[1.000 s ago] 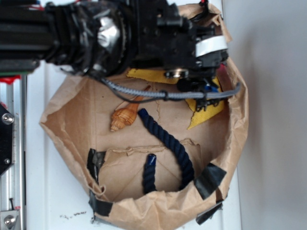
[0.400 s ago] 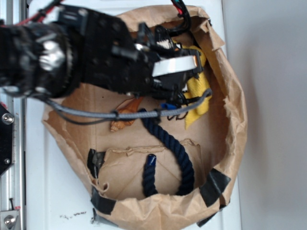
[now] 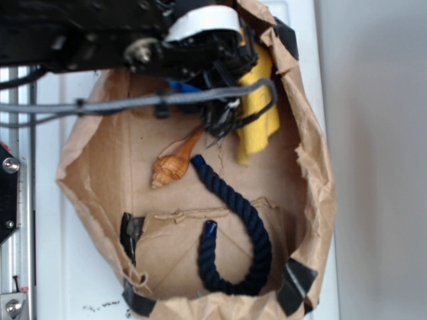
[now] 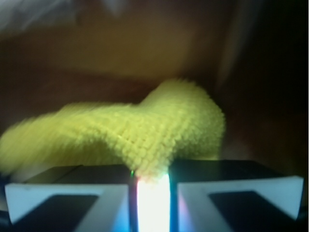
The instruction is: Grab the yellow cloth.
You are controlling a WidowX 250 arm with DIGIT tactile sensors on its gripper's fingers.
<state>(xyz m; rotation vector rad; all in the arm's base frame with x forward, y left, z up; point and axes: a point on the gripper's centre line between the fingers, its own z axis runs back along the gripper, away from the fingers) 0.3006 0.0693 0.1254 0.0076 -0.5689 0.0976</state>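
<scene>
One navy rope [image 3: 237, 230], one seashell [image 3: 172, 167] are held in the paper bag [image 3: 313, 167]; the yellow cloth [image 3: 257, 110] is pinched by the gripper [image 4: 152, 186].

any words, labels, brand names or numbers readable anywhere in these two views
None: no readable text in either view.
The paper bag, the black tape patches, the yellow cloth, the rope and the seashell carry no print.
The white band on the arm is blank.
The wrist view is blurred; the hand shows only a bright glow, with no characters.
</scene>
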